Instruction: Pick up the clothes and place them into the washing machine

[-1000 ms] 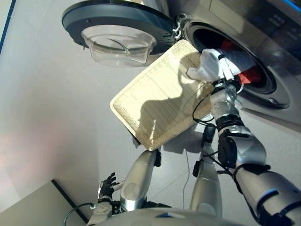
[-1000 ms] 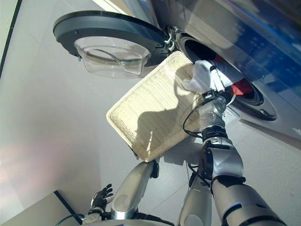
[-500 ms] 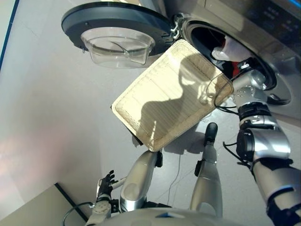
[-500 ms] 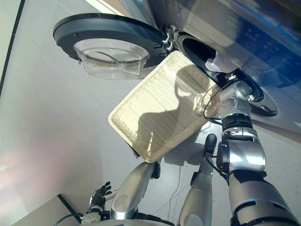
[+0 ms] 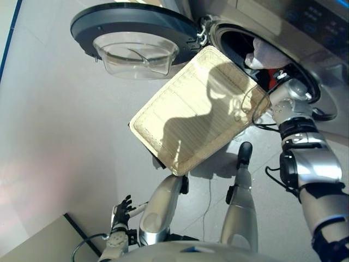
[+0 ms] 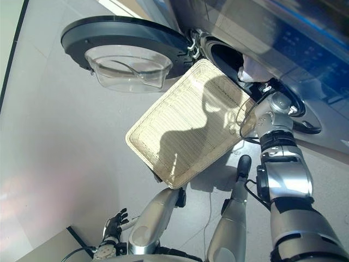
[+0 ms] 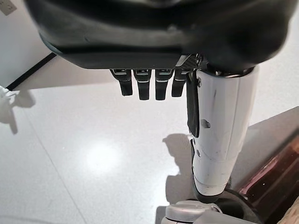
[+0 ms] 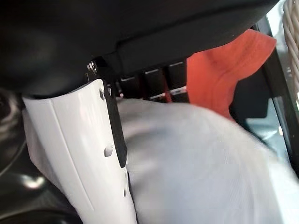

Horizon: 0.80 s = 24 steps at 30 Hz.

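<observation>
My right hand (image 8: 79,154) is inside the washing machine's drum opening (image 5: 240,41). Its thumb and fingers (image 8: 156,81) are closed on a white cloth (image 5: 265,53), which fills the space past the thumb in the right wrist view (image 8: 196,163). A red cloth (image 8: 219,70) lies deeper in the drum behind it. The shallow wicker basket (image 5: 191,109) holds nothing and sits just left of the opening. My left hand (image 5: 121,210) hangs low by my side, away from the basket, with relaxed fingers (image 7: 145,86) that hold nothing.
The round machine door (image 5: 136,33) stands swung open to the left, above the basket's far end. The basket rests on a low dark brown box (image 5: 158,162). A pale flat surface with a dark edge (image 5: 32,240) is at the lower left, over light floor.
My right arm has carried the white cloth from in front of the basket's far corner into the drum opening. The basket and my left hand have stayed put.
</observation>
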{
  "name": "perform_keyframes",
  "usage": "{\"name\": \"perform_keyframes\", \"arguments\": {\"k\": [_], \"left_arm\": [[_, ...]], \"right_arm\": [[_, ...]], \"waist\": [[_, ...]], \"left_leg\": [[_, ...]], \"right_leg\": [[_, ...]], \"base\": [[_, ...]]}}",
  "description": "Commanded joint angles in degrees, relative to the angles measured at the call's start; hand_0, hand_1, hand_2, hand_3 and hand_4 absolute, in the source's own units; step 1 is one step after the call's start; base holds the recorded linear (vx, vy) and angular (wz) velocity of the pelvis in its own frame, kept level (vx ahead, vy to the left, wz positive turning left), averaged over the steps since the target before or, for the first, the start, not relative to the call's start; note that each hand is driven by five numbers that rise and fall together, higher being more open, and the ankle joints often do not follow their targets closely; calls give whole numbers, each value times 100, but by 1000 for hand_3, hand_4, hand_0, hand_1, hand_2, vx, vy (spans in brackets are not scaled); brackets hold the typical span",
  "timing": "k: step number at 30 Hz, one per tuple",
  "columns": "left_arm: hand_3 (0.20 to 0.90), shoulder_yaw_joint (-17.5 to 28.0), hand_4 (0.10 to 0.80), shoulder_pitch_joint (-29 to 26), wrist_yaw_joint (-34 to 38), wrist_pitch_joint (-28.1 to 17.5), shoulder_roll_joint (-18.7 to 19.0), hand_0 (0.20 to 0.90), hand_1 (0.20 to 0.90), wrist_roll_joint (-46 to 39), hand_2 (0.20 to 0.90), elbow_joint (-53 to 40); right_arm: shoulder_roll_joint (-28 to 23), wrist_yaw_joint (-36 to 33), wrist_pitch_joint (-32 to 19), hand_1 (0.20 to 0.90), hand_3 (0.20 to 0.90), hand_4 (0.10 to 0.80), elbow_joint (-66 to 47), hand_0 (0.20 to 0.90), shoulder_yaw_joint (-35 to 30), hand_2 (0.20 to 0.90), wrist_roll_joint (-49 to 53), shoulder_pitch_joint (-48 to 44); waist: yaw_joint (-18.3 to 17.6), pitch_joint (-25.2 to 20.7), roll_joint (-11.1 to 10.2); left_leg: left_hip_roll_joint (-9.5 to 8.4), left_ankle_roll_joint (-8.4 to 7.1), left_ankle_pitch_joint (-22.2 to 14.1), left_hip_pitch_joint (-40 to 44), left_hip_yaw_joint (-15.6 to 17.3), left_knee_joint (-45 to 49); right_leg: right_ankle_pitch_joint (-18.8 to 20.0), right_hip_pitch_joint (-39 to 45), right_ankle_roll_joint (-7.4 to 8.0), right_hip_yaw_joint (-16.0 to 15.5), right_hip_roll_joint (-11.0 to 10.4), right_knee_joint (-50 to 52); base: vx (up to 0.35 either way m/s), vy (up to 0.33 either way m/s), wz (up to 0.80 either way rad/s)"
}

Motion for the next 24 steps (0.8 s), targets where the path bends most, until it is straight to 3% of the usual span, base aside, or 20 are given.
{"name": "perform_keyframes", "arguments": {"k": [1,10,13,18,24], "left_arm": [[900,-255,800,240,263,78,-134,900,900,-262,900,102],[900,-318,800,168,190,115,-148,900,900,-310,900,251],[900,-337,800,144,147,119,-90,900,900,-354,900,174],[900,-301,800,165,128,135,-5,900,900,-359,900,184],[900,-357,800,202,124,89,108,900,900,-414,900,-31]], "right_arm": [[-1101,53,-644,900,900,800,-507,900,576,900,-306,-2256],[-480,102,-728,900,900,800,-490,900,21,900,-52,-1890],[-60,150,-739,900,900,800,-605,900,-334,900,26,-1680],[182,201,-787,900,900,800,-758,900,-565,900,134,-1691],[505,166,-1028,900,900,800,-1918,900,-666,900,95,-1690]], "waist": [[-497,438,1337],[-463,438,1337],[-437,438,1337],[-387,438,1337],[-343,438,1337]], "left_leg": [[850,-923,-162,405,-220,89],[845,-892,-165,467,-168,49],[765,-873,-172,523,-120,35],[689,-833,-178,567,-66,19],[566,-777,-215,592,-25,-33]], "right_leg": [[-525,865,-200,182,-465,-23],[-530,886,-194,194,-479,-23],[-552,899,-193,247,-560,-23],[-566,920,-182,272,-631,-23],[-580,896,-162,327,-738,-23]], "base": [[0,0,0],[0,0,0],[0,0,0],[0,17,-6],[2,22,-2]]}}
